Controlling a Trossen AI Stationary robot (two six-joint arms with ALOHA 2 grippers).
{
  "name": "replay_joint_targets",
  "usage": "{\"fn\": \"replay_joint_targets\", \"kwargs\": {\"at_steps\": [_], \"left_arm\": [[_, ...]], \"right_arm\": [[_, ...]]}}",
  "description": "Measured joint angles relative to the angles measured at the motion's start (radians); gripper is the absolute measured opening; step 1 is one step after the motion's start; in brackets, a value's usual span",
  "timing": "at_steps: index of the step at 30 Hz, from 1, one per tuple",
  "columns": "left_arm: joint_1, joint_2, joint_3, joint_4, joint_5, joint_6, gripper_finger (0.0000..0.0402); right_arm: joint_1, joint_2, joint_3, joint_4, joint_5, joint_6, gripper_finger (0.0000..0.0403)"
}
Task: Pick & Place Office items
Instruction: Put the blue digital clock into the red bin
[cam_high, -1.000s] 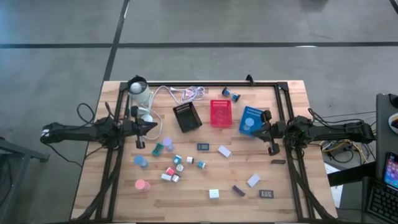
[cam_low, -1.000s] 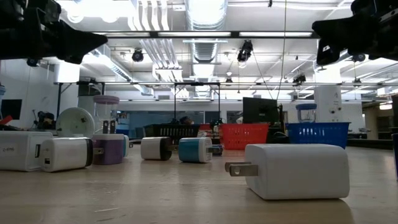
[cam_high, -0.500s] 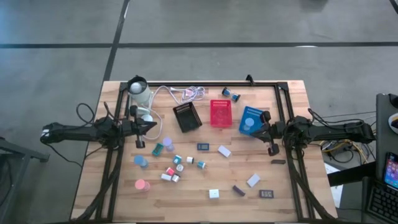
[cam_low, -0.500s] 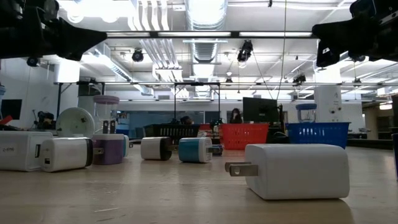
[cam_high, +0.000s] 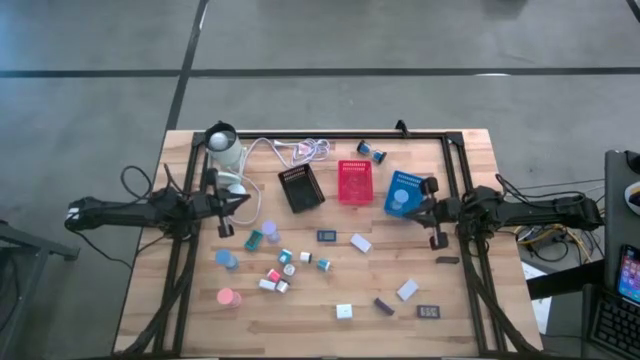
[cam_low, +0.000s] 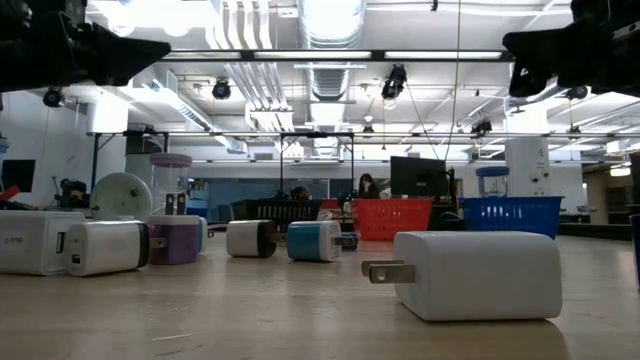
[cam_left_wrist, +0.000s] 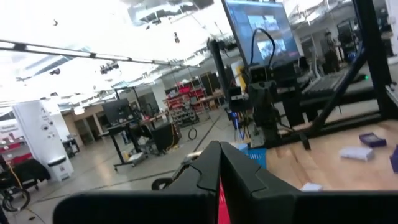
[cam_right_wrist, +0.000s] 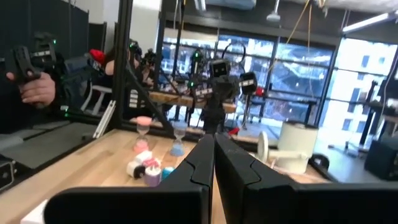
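The blue mesh tray (cam_high: 402, 192) holds one pale blue sand timer — black (cam_high: 300, 187) and red (cam_high: 354, 181) trays look bare. Both claws, left (cam_high: 247, 203) and right (cam_high: 409, 214), are pressed together, holding nothing.

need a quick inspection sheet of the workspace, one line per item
surface: wooden table with a dark frame along its far edge and sides.
job's things: small sand timers, plug adapters and blocks scattered loose, including a pink sand timer, a blue sand timer and a white block; at least one pale piece lies in the blue tray.
clutter: black tray and red tray, contents unclear.
grippers: left tool shut, above the table's left side, holding nothing; right tool shut, beside the blue tray, holding nothing.
cables: white coiled cable at the far edge.
surroundings: a hand holding a dark device, beyond the table.
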Motion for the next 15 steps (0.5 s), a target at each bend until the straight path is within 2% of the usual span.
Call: {"fn": "replay_joint_targets", "kwargs": {"at_steps": [7, 10, 15], "left_arm": [[0.000, 0.000, 0.000, 0.141, 0.034, -0.116, 0.0014], [0.000, 0.000, 0.000, 0.135, 0.035, -0.179, 0.0014], [0.000, 0.000, 0.000, 0.113, 0.033, -0.187, 0.0014]], "right_arm": [[0.000, 0.000, 0.000, 0.012, -0.007, 0.072, 0.0008], [0.000, 0.000, 0.000, 0.028, -0.007, 0.098, 0.0008], [0.000, 0.000, 0.000, 0.059, 0.000, 0.061, 0.0008]]}}
